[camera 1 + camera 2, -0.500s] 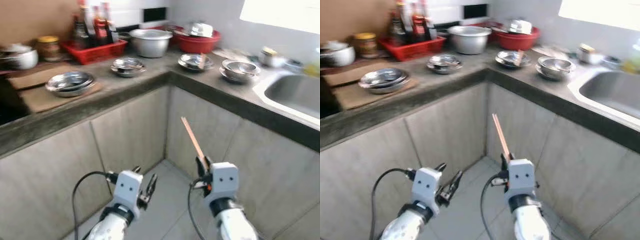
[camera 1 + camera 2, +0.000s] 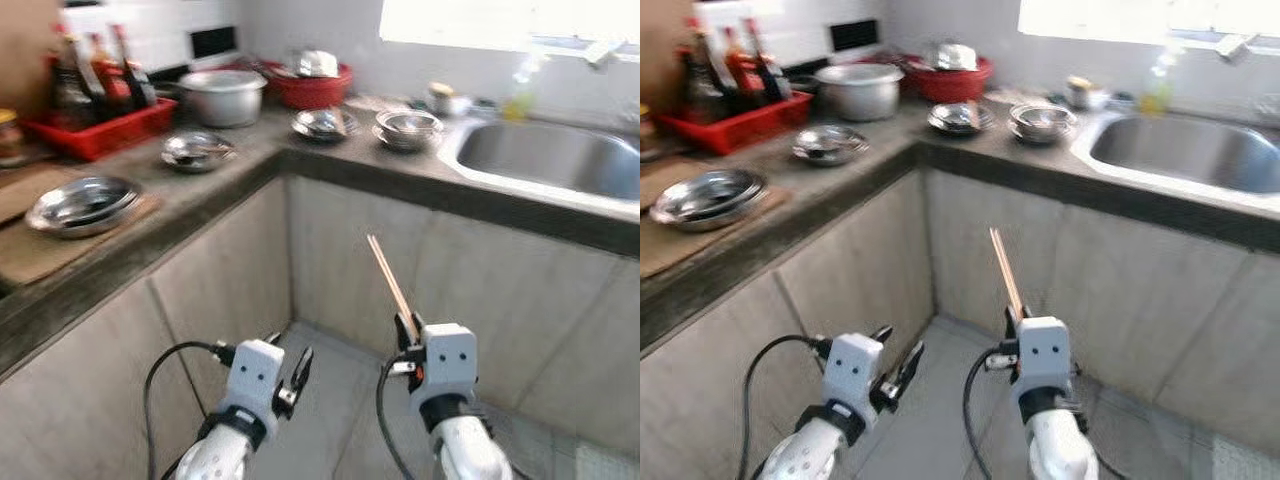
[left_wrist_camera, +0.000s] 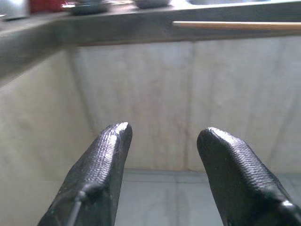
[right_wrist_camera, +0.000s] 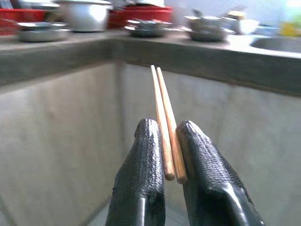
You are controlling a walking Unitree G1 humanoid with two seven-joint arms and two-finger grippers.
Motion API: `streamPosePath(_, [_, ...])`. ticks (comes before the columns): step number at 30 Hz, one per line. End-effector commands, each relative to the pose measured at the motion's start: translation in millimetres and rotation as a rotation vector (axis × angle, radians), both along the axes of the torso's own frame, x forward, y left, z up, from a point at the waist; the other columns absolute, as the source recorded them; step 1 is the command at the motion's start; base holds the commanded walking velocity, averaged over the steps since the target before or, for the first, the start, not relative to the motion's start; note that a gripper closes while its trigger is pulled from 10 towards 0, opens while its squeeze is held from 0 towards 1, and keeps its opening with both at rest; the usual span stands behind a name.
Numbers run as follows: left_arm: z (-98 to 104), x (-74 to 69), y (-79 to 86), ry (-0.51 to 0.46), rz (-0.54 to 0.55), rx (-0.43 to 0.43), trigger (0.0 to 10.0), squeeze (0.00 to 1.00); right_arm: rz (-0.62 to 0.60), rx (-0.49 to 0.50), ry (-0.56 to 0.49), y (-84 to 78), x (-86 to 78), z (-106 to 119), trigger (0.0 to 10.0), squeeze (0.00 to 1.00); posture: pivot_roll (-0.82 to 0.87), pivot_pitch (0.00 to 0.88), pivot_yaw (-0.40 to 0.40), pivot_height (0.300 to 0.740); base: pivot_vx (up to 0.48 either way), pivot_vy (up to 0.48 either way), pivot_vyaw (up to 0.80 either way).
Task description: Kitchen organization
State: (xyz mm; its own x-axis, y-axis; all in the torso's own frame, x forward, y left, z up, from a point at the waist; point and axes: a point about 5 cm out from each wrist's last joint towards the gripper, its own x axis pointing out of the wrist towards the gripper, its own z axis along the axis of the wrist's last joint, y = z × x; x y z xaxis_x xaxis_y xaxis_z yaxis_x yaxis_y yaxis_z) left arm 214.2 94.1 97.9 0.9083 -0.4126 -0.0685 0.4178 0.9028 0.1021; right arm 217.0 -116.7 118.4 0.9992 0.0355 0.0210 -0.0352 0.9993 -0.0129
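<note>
My right end effector (image 4: 165, 141) is held low before the cabinet fronts, fingers (image 4: 143, 155) pinched shut on a pair of chopsticks (image 4: 163, 113). The sticks lie side by side between the pads and stand up out of the grip, tilted toward my left, tips below the desk edge (image 2: 400, 185).

My left end effector (image 3: 162, 141) hangs beside it at about the same height, fingers (image 3: 110, 150) spread apart, nothing between them. A black cable (image 2: 165, 370) loops off that wrist.

Below and ahead: tiled floor (image 2: 330, 400) in the inside corner where the two cabinet runs meet.

Desk, left run, nearest first: a stack of steel plates (image 2: 82, 203) on a brown board (image 2: 40, 250); a steel bowl (image 2: 195, 150) farther along; a red tray (image 2: 95, 128) of dark bottles (image 2: 128, 78) behind it.

Corner, against the wall: a steel pot (image 2: 222, 95), then a red basin (image 2: 312, 88) with steel ware in it.

Right run: two more sets of steel bowls (image 2: 322, 123) and (image 2: 407, 128) near the corner, then a steel sink (image 2: 555, 160). Small items at the wall behind the sink are too blurred to identify. Bright window (image 2: 460, 20) above.
</note>
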Motion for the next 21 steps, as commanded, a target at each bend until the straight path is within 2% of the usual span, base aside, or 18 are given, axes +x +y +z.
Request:
streamPosePath(1, [0.8, -1.1, -2.4, -0.001, -0.015, 0.004, 10.0, 0.00, -0.007, 0.007, -0.011, 0.5, 1.4, 3.3, 10.0, 0.00, 0.04, 0.000, 0.008, 0.740, 0.000, 0.000, -0.79])
streamPosePath(5, [-0.2, -3.1, -5.3, -0.008, -0.051, 0.025, 10.0, 0.00, -0.009, 0.007, -0.011, 1.1, 1.0, 2.9, 10.0, 0.00, 0.03, 0.000, 0.013, 0.740, 0.000, -0.083, -0.79])
streamPosePath(20, [-1.3, -3.0, -5.8, -0.004, -0.058, 0.039, 10.0, 0.00, -0.007, 0.009, -0.016, 2.8, 0.6, 3.4, 10.0, 0.00, 0.03, 0.000, 0.013, 0.740, 0.000, -0.454, -0.78])
streamPosePath(21, [-1.3, -2.8, -5.8, -0.002, -0.054, 0.036, 10.0, 0.00, -0.006, 0.006, -0.021, 2.7, 0.6, 4.1, 10.0, 0.00, 0.03, 0.000, 0.013, 0.740, 0.000, -0.259, 0.00])
